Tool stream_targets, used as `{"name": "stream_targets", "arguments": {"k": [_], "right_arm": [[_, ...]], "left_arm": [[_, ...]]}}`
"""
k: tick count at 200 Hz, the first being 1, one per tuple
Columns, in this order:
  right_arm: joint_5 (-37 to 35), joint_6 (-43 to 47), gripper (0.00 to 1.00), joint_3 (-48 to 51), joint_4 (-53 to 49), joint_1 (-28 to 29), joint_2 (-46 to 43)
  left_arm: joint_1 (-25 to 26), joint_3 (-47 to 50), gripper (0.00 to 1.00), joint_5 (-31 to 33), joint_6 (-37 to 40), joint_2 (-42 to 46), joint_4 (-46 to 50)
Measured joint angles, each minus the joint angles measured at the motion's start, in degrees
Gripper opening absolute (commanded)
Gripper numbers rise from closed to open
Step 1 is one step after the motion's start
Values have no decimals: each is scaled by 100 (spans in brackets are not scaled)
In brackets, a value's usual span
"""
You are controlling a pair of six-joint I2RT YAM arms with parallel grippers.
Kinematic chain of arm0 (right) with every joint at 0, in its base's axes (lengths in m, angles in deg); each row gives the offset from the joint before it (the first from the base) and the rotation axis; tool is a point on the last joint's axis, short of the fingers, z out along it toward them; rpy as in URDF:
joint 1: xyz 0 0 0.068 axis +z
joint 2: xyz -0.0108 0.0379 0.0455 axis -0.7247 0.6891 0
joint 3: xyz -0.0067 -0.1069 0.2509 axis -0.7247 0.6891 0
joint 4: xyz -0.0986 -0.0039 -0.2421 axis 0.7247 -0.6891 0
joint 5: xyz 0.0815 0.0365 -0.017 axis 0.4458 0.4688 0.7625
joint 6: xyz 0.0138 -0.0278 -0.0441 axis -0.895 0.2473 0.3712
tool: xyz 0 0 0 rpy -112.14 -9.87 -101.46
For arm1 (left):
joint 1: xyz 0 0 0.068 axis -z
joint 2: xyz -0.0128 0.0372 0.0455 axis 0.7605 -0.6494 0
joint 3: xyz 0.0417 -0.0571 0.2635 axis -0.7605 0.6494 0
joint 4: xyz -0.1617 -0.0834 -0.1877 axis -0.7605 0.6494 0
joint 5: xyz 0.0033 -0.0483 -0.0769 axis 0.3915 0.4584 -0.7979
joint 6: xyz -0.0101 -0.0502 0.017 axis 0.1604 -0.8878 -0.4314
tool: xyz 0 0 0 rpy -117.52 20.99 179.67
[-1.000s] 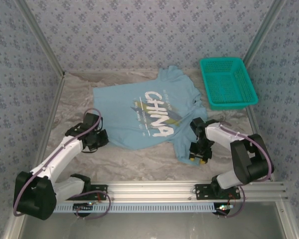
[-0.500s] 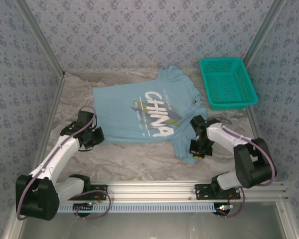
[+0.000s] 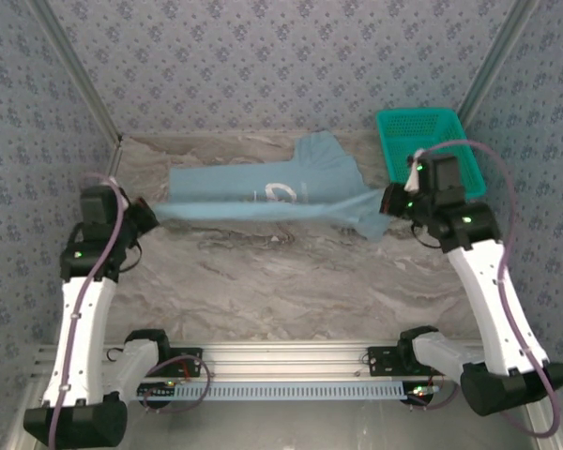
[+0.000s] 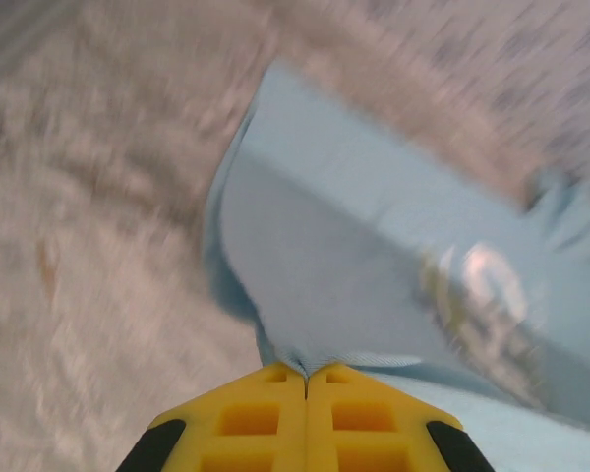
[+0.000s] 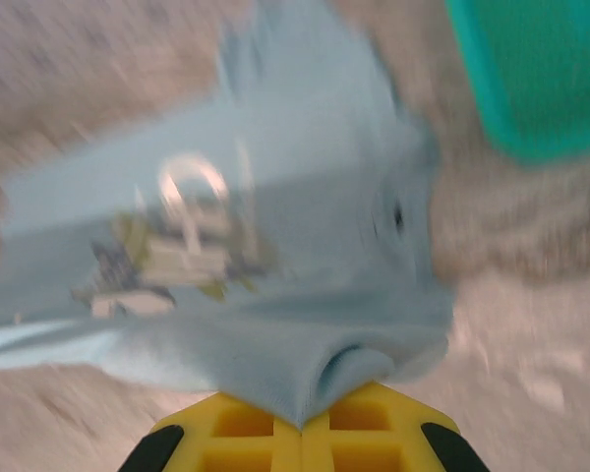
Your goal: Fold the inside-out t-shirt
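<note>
1. From above, the left fingers [image 3: 143, 212] and the right fingers [image 3: 391, 200] are each clamped on one end of the light-blue t-shirt [image 3: 263, 190]. It is stretched taut between them above the marbled bench [image 3: 291, 281], and its far part lies toward the back. I'd say the first fold is only begun. The raised edge is not yet laid over, and the sleeves and later folds are all left to do. The teal mesh basket [image 3: 415, 117] sits right behind the right arm, near enough to get knocked.
2. The left wrist view is blurred. The yellow left fingers [image 4: 305, 379] are pressed together, pinching a thin edge of the t-shirt [image 4: 374, 246], and a bit of white print [image 4: 487, 275] shows farther along.
3. The right wrist view is also blurred. The right fingers [image 5: 305, 433] are closed on a bunched fold of the t-shirt [image 5: 275, 226]. A corner of the basket [image 5: 531, 69] lies beyond, apart from the cloth.
</note>
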Motion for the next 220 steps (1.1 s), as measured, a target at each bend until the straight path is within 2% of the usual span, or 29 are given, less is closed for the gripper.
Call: {"name": "stream_targets", "arguments": {"k": [43, 97, 132, 156, 181, 203, 220], "right_arm": [[-551, 352, 0, -1930, 83, -479, -271], [-903, 868, 0, -5056, -345, -505, -142], [-1139, 1220, 0, -5807, -358, -501, -98], [-1344, 1486, 0, -5788, -282, -459, 170], [-1480, 1722, 0, -5233, 184, -450, 708], [-1488, 1882, 0, -4446, 927, -450, 1558], [-1482, 1978, 1, -4059, 1567, -450, 2597]], "left_arm": [[0, -2223, 0, -109, 214, -256, 177], [0, -4774, 0, -92, 549, -367, 1069], [0, -5866, 0, -42, 695, -588, 1220], [0, -5932, 0, -87, 695, -1019, 1154], [0, -5268, 0, -107, 691, -1716, 811], [26, -4304, 0, -105, 667, -2500, 269], [74, -3628, 1, -63, 643, -3364, -184]]}}
